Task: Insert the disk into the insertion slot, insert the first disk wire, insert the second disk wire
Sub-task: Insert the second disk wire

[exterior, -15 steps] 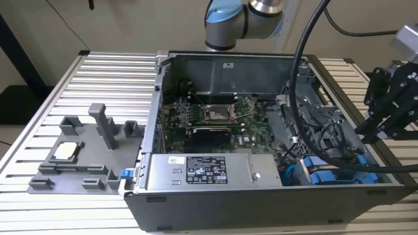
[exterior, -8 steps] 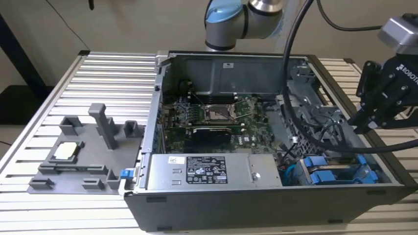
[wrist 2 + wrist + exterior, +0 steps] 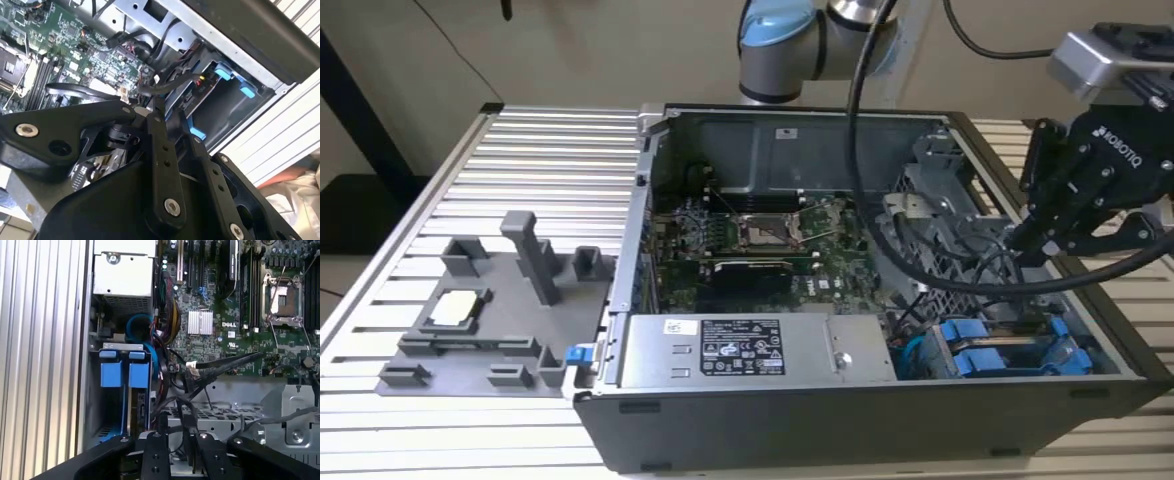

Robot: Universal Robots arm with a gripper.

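Fingers [image 3: 156, 455] are drawn close together, clamped on the flat black end of a wire [image 3: 187, 437] that stands between them in the first wrist view. The gripper [image 3: 1023, 240] hangs over the side of the open case [image 3: 854, 420] at the exterior view's right. It is tilted, with its tips pointing down and toward that view's left, just above a tangle of dark wires. A thick black cable [image 3: 947, 285] sags from the arm across the case interior.

The disk [image 3: 140, 375] sits in the slot [image 3: 95, 405], and the blue ends of its carrier show side by side at the slot's mouth. In the exterior view the slot lies at the case's near corner, below the gripper and just beside the power supply [image 3: 747, 350].

Room is tight around the slot. On one side the case wall runs close along it, with the ribbed table [image 3: 40, 365] beyond. On the other side, bundled wires crowd the gap toward the motherboard [image 3: 210, 345]. A perforated metal cage [image 3: 225, 415] lies directly under the tips. Above the case rim the space is open, and the motherboard's middle is uncluttered. Well apart, on the table at the exterior view's left, stands a grey fixture [image 3: 494, 310].
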